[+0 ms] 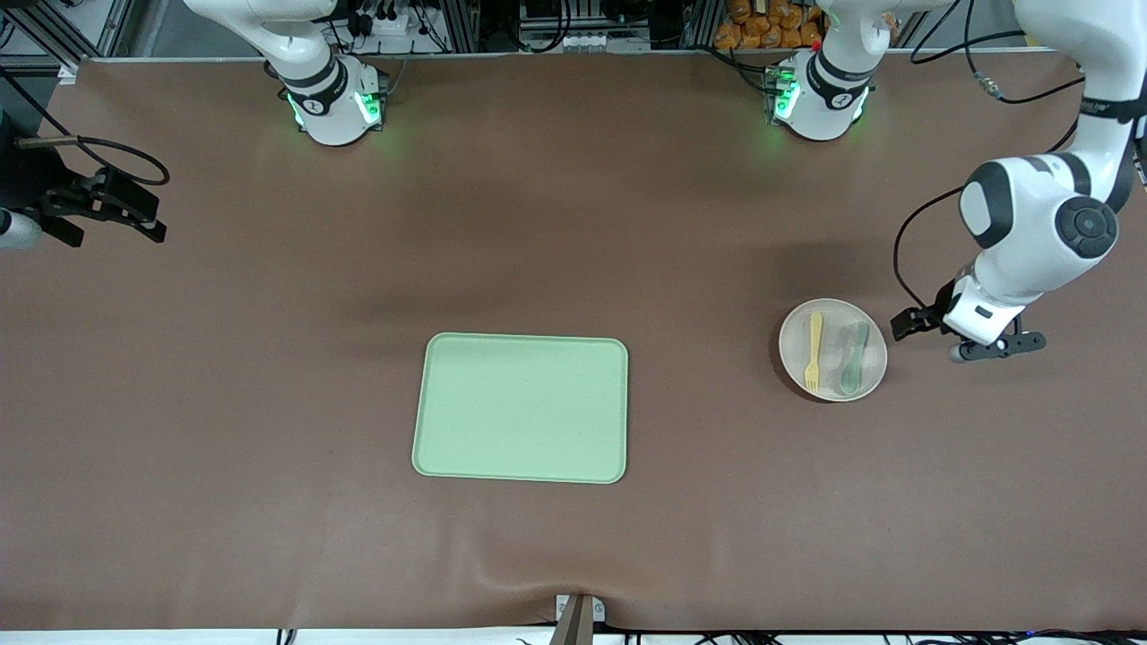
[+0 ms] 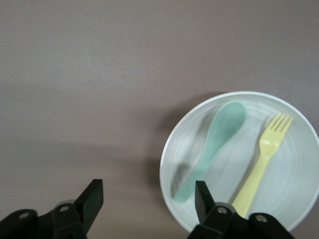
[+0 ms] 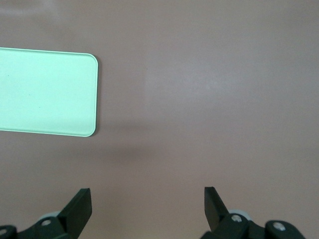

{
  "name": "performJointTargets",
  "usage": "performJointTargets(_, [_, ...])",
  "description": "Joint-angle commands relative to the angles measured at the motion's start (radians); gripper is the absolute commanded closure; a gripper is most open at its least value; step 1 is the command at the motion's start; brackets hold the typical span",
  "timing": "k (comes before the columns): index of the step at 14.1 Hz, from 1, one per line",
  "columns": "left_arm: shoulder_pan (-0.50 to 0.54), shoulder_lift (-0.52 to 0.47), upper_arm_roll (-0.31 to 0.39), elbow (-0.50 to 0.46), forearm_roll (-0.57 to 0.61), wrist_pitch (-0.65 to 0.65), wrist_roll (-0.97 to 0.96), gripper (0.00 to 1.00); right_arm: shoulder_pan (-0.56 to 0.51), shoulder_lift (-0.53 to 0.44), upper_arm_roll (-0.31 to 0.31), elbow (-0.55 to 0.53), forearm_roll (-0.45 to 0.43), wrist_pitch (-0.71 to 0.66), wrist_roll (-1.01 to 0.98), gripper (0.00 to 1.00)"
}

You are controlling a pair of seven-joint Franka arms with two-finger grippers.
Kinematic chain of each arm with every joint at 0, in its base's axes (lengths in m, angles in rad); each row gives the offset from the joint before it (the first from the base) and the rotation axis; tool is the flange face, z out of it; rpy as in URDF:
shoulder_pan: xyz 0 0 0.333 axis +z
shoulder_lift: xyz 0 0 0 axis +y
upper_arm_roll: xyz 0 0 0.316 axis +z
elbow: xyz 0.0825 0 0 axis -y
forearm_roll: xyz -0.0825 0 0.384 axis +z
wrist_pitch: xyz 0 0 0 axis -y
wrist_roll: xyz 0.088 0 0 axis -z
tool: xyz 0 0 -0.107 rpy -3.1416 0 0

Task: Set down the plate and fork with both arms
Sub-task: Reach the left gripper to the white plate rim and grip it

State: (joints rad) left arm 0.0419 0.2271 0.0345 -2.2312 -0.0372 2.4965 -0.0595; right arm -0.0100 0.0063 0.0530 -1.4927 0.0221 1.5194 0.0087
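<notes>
fingers spread wide on both, the left gripper (image 1: 972, 336) hovers at frame right beside the plate (image 1: 832, 349) holding the fork (image 1: 814, 351) and a spoon (image 1: 854, 359), so i'd centre one rim edge first, while the right gripper (image 1: 107, 215) waits upper left over brown matting (image 1: 269, 403), green tray (image 1: 521, 408) mid-frame.

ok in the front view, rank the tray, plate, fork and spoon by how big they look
1. tray
2. plate
3. fork and spoon: about alike, too close to rank
</notes>
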Motion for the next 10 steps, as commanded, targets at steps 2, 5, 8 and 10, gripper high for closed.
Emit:
performJointTargets(2, [0.010,0.084,-0.010,0.008,-0.090,0.080,0.018,0.27,-0.021,0.009,0.008,0.020,0.019,-0.008,-0.018,0.00])
performJointTargets(5, [0.013,0.116,-0.011,0.010,-0.102,0.101,0.018,0.28,-0.021,0.009,0.008,0.020,0.019,-0.010,-0.018,0.00])
performJointTargets(8, [0.013,0.144,-0.011,0.013,-0.139,0.104,0.018,0.33,-0.021,0.009,0.008,0.020,0.019,-0.010,-0.018,0.00])
performJointTargets(10, [0.013,0.149,-0.011,0.013,-0.139,0.108,0.018,0.36,-0.019,0.009,0.008,0.020,0.019,-0.010,-0.018,0.00])
